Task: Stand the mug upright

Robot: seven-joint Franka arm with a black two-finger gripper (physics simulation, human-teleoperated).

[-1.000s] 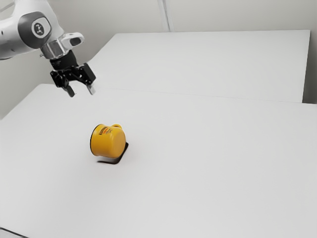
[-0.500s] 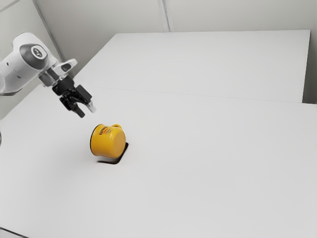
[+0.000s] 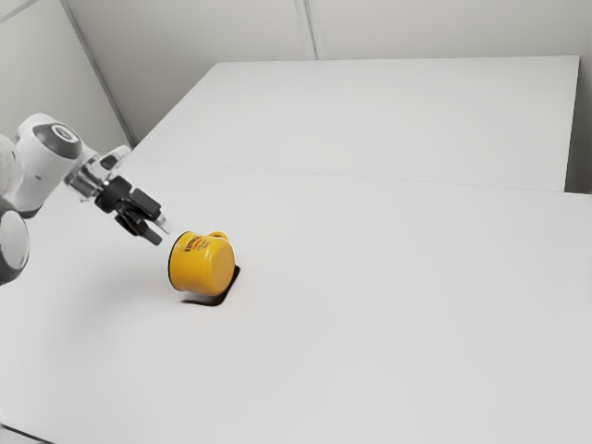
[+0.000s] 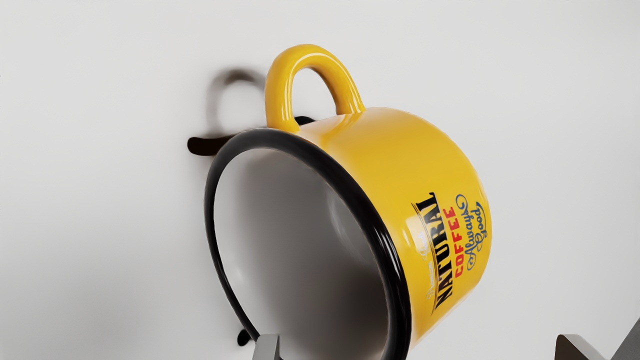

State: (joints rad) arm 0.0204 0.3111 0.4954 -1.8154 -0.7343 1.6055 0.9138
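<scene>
One mug (image 3: pixel 203 266) on side, nr parted fingers (image 3: pixel 155 235)

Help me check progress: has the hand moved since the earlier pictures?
Yes: the hand has come down toward the table, nearer the unmoved mug.

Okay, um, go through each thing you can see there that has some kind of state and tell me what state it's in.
Mug, tipped on its side, not upright.
Mug's handle, not gripped.
Claw, open, near the mug's black rim, not gripping it.
</scene>
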